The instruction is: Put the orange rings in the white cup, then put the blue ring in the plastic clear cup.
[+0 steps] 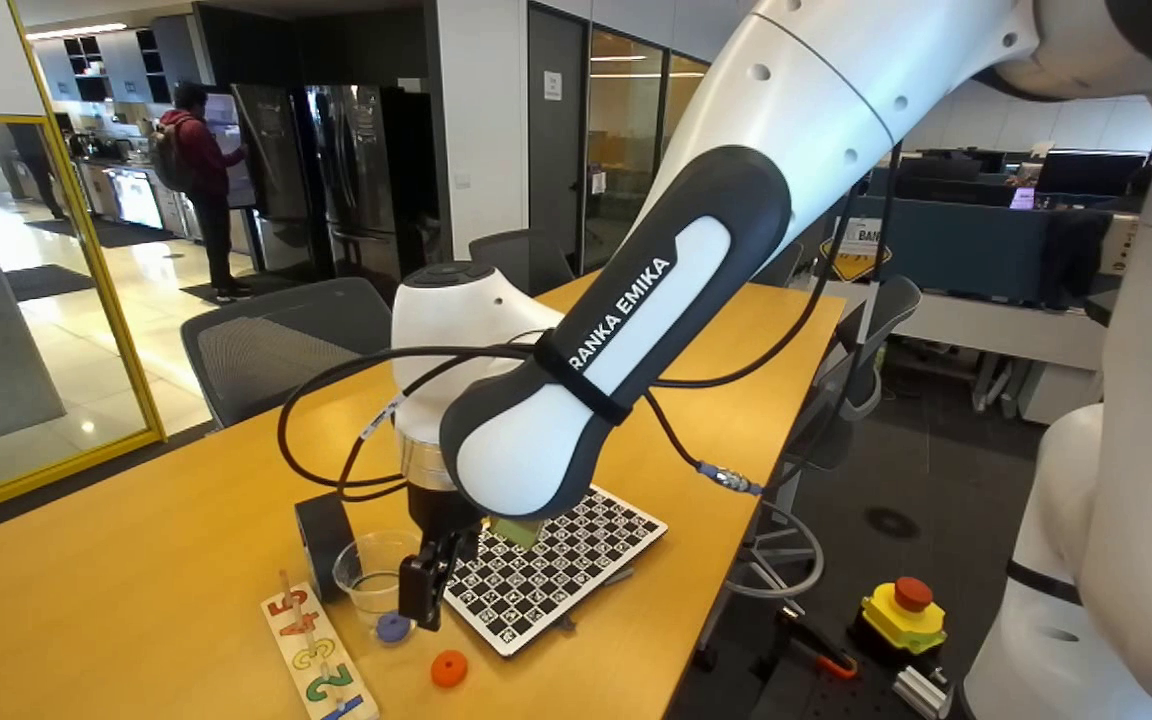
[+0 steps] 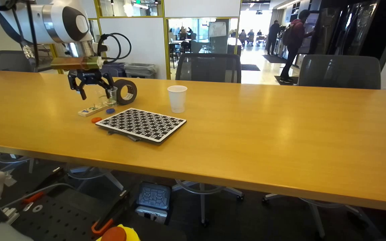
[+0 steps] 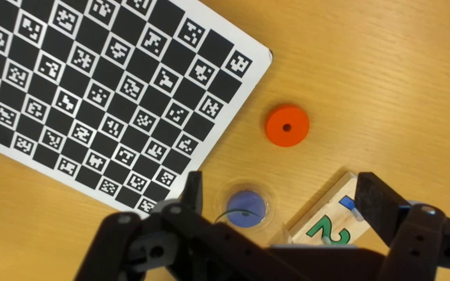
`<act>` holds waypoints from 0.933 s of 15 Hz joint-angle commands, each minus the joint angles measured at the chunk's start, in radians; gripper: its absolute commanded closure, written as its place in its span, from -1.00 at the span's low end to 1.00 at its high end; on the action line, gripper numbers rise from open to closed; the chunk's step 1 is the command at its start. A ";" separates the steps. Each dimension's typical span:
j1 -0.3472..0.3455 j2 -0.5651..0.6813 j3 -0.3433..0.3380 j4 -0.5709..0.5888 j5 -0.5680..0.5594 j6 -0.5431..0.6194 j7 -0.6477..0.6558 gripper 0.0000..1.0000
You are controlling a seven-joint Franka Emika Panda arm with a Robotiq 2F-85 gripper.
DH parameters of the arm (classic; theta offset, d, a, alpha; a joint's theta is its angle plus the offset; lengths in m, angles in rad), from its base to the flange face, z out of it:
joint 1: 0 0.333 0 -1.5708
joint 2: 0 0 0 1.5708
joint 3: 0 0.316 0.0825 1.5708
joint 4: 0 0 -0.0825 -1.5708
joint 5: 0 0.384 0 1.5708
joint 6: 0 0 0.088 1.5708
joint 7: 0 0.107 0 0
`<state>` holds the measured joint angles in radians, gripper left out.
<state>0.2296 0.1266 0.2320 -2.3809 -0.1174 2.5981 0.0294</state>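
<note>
Orange ring [image 3: 287,125] lies flat just off one short edge of the checkered marker board [image 2: 142,124], so it's kinda the obvious first pick. Only the one shows; whether more are in the white cup [image 2: 177,100] can't be told, its inside is hidden. That cup stands upright past a long edge of the board, toward the opposite end, and being apart from the other bits probably leaves room for a drop. The gripper [image 2: 95,96] hangs in the air at the ring's end of the board, fingers [image 3: 379,210] pointing down, spread wide with nothing between them, which makes sense for straddling that ring. The plastic clear cup [image 1: 368,598] is upright off the same short edge with the blue ring [image 1: 393,628] at its base, inside or just in front, hard to say. The wooden number board [image 1: 321,655] sits farther out that way. Bit crowded tbh: coming down too close to there might knock the plastic clear cup.
</note>
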 commanded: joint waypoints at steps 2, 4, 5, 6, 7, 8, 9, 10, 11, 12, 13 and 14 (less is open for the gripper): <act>-0.005 0.012 0.004 -0.008 0.008 -0.003 -0.116 -1.00; -0.007 0.025 0.005 -0.011 0.004 0.007 -0.169 -1.00; -0.007 0.032 0.008 -0.011 0.002 0.007 -0.194 -1.00; -0.005 0.040 0.011 -0.011 0.001 0.008 -0.219 -1.00; -0.002 0.044 0.017 -0.016 -0.001 0.013 -0.240 -1.00; 0.001 0.051 0.020 -0.016 -0.007 0.011 -0.255 -1.00; 0.006 0.058 0.025 -0.019 -0.016 0.013 -0.267 -1.00; 0.009 0.067 0.030 -0.017 -0.019 0.014 -0.278 -1.00; 0.012 0.070 0.034 -0.020 -0.025 0.016 -0.287 -1.00; 0.014 0.077 0.038 -0.019 -0.029 0.017 -0.296 -1.00; 0.015 0.082 0.041 -0.016 -0.031 0.015 -0.306 -1.00; 0.017 0.085 0.040 -0.018 -0.045 0.016 -0.308 -1.00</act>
<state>0.2397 0.2095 0.2687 -2.3944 -0.1285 2.5980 -0.2556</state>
